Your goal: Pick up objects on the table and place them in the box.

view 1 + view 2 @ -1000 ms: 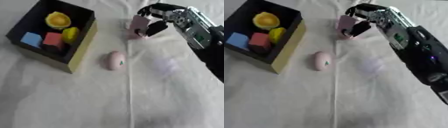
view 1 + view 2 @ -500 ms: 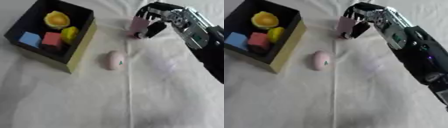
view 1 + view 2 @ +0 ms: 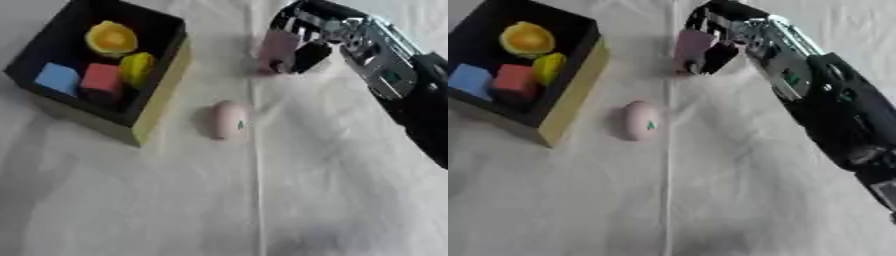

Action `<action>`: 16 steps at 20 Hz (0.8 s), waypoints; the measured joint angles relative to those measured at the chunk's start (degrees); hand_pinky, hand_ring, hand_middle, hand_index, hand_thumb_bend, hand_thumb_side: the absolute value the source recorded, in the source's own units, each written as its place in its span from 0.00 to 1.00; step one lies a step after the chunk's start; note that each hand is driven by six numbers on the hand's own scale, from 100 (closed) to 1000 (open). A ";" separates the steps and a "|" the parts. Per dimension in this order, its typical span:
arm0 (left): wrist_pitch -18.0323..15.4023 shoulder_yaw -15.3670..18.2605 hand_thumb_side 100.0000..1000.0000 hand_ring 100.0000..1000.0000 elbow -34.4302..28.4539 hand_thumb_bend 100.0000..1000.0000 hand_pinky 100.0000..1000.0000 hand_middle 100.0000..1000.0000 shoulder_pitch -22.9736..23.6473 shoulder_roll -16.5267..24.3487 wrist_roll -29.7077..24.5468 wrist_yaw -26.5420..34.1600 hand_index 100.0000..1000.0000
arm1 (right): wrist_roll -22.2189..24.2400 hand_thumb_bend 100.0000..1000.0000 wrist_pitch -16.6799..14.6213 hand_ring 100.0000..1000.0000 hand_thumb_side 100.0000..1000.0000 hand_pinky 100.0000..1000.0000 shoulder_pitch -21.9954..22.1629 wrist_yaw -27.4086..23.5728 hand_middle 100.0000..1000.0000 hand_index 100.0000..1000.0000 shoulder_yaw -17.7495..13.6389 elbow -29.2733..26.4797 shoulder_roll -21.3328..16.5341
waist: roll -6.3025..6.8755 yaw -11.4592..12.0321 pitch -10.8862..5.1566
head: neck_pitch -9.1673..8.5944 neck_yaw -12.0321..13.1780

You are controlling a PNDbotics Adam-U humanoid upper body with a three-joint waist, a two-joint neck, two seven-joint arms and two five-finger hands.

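Note:
My right hand point(image 3: 313, 36) reaches in from the right, with its fingers curled round a pale pink block point(image 3: 278, 46) resting on the cloth, right of the box. A pink egg-shaped object point(image 3: 227, 120) with a small green mark lies on the cloth below it, near the box's right wall. The black box point(image 3: 156, 102) with a yellowish outer side stands at the upper left. It holds a blue cube point(image 3: 58, 78), a red block point(image 3: 101, 81), a yellow piece point(image 3: 136, 67) and an orange-yellow round piece point(image 3: 110, 39). My left hand does not show.
A white wrinkled cloth point(image 3: 262, 200) covers the table, with a crease running down the middle. My right forearm point(image 3: 824, 105) crosses the upper right.
My right hand stays shut on the pink block and has barely moved, perhaps slightly up and left. The egg and the box have not moved.

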 measured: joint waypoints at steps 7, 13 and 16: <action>0.21 0.00 0.45 0.68 0.00 0.33 0.68 0.61 0.01 0.00 -0.21 0.00 0.77 | -2.76 0.21 -1.34 0.45 0.00 0.53 0.07 2.69 0.42 0.54 0.74 -4.42 -0.62 | 0.00 -0.33 0.00 | 0.02 0.01; 0.19 0.00 0.44 0.68 0.00 0.33 0.68 0.61 0.04 0.03 -0.23 0.01 0.77 | -1.95 0.22 -2.02 0.44 0.00 0.53 -2.23 3.45 0.42 0.53 1.04 -12.18 -1.82 | 0.00 -0.54 -0.07 | 0.10 0.03; 0.08 0.00 0.43 0.68 0.00 0.34 0.68 0.61 0.04 0.09 -0.30 0.14 0.77 | -1.16 0.23 -2.19 0.43 0.00 0.53 -4.20 3.44 0.41 0.52 1.06 -15.99 -1.90 | 0.00 -0.53 -0.11 | 0.16 -0.03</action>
